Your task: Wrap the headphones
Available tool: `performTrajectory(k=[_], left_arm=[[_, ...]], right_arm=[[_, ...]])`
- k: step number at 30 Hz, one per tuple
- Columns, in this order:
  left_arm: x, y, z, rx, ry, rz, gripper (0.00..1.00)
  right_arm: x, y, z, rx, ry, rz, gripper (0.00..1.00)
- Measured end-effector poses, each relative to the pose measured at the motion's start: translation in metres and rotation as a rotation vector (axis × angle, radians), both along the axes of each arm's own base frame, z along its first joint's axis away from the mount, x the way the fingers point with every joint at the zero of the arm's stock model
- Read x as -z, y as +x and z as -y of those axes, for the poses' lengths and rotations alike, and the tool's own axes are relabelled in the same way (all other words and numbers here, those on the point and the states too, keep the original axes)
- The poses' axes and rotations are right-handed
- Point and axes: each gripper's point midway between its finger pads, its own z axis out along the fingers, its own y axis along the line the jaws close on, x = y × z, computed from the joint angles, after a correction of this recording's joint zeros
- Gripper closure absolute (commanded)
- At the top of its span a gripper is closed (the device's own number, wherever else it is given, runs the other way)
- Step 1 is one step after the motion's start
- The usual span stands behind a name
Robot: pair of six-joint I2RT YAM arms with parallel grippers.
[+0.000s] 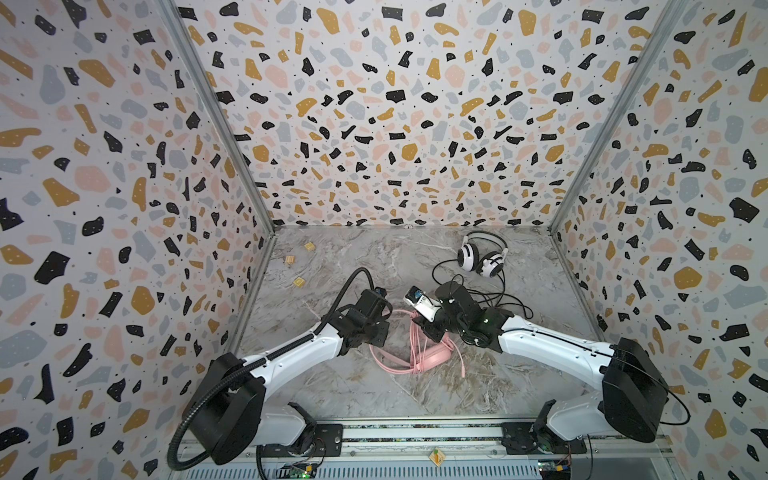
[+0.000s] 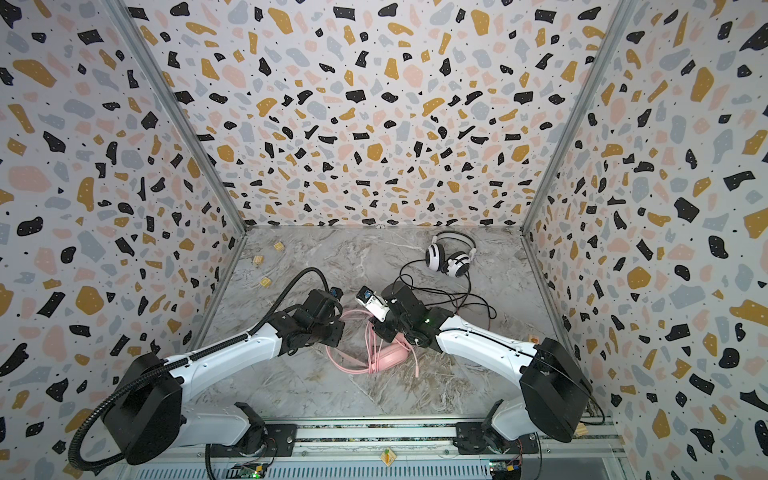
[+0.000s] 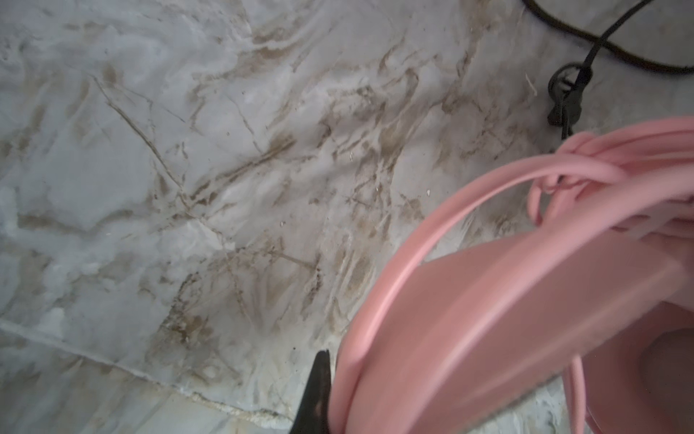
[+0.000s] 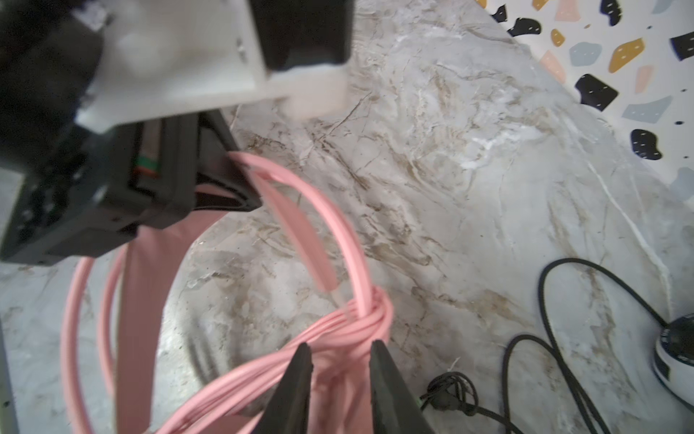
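The pink headphones point(image 1: 434, 357) lie at mid-table in both top views, their pink cord point(image 4: 360, 323) gathered into a twisted bundle across the headband point(image 4: 300, 225). My left gripper point(image 1: 382, 332) is shut on the pink headband point(image 3: 488, 300). In the left wrist view one black finger point(image 3: 319, 387) presses against the band and the other is hidden behind it. My right gripper point(image 4: 341, 360) stands open, its jaws astride the cord bundle. The white-and-black headphones point(image 1: 482, 257) rest at the back right, with their black cord point(image 1: 498, 299) loose behind my right wrist.
Three small wooden blocks point(image 1: 289, 260) lie at the back left of the marble table point(image 1: 332, 386). Patterned walls close in three sides. The black cord's plug end point(image 4: 450, 398) lies close beside my right gripper. A metal rail point(image 1: 415, 434) runs along the front edge.
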Motion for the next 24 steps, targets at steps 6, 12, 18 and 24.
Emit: performTrajectory(k=[6,12,18,24], left_arm=[[0.002,-0.002,-0.001,0.001,0.002,-0.012,1.00],[0.003,-0.002,-0.001,-0.002,-0.004,-0.023,1.00],[0.004,-0.001,-0.003,-0.010,-0.010,-0.030,1.00],[0.005,0.003,-0.009,-0.037,-0.014,-0.038,1.00]], right_arm=[[-0.004,0.006,0.001,0.015,0.013,0.014,0.71],[-0.004,-0.001,0.006,0.016,0.035,0.012,0.71],[-0.023,-0.005,0.012,0.045,0.092,0.012,0.72],[-0.062,-0.022,0.018,0.043,0.212,0.005,0.75]])
